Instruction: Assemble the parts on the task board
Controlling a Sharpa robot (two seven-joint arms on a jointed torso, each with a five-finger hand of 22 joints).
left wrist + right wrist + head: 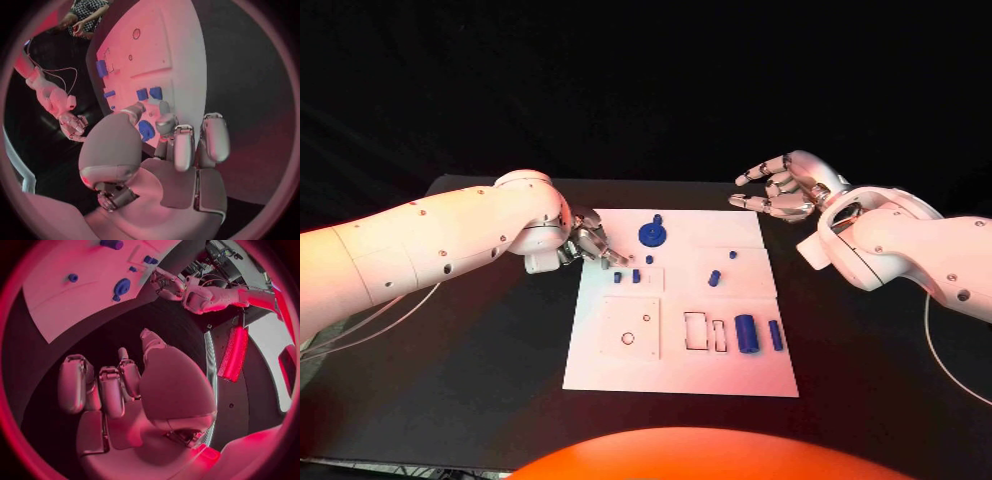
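While the task board (682,370) lies in the middle of the black table (473,360), its blue parts (746,333) are scattered over it, with a round blue piece (652,235) near the board's far edge. Beside that piece, the left hand (593,243) hangs over the board's far-left corner region, fingers bent down toward two small parts (627,277); whether it grips anything cannot be told. Well apart, beyond the board's far right corner, the right hand (783,188) hovers with fingers curled and nothing in them.

No readable text, labels, brands or numbers anywhere. The task board (678,372) carries only outlined rectangles and small circles, no lettering. Nothing legible on the arms or the worktop (473,350) either.
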